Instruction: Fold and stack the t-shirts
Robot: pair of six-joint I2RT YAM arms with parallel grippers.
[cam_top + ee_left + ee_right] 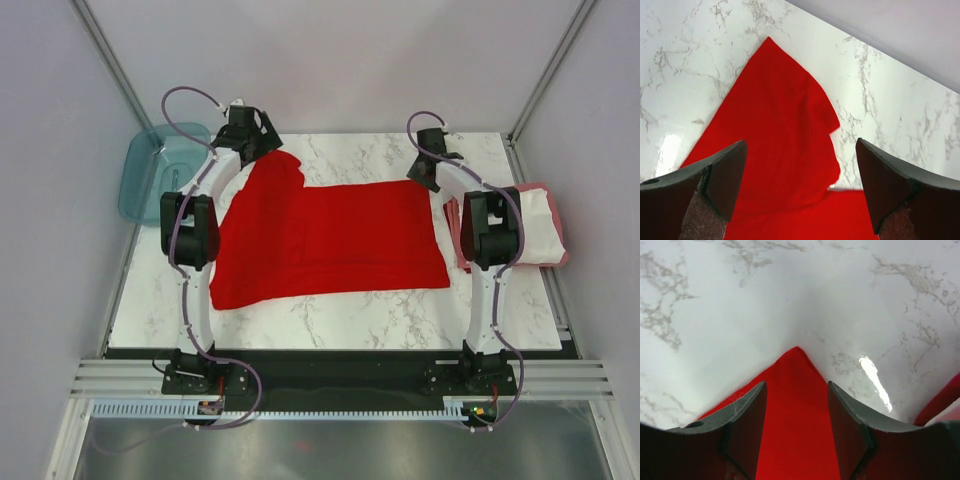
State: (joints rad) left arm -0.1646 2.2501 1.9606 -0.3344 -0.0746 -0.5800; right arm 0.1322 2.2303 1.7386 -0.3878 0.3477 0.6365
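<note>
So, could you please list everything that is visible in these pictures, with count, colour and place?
red t-shirt: 1, bright red, spread on the middle of the table
white t-shirt: 1, white, right edge, on the pinkish one
pinkish-red t-shirt: 1, dull pinkish-red, under the white one, only edges showing
tub: 1, translucent teal, far left corner
table: 1, white marble pattern, under the shirts
left gripper: 1, black, open, over the red shirt's far left sleeve
right gripper: 1, black, open, over the red shirt's far right corner
</note>
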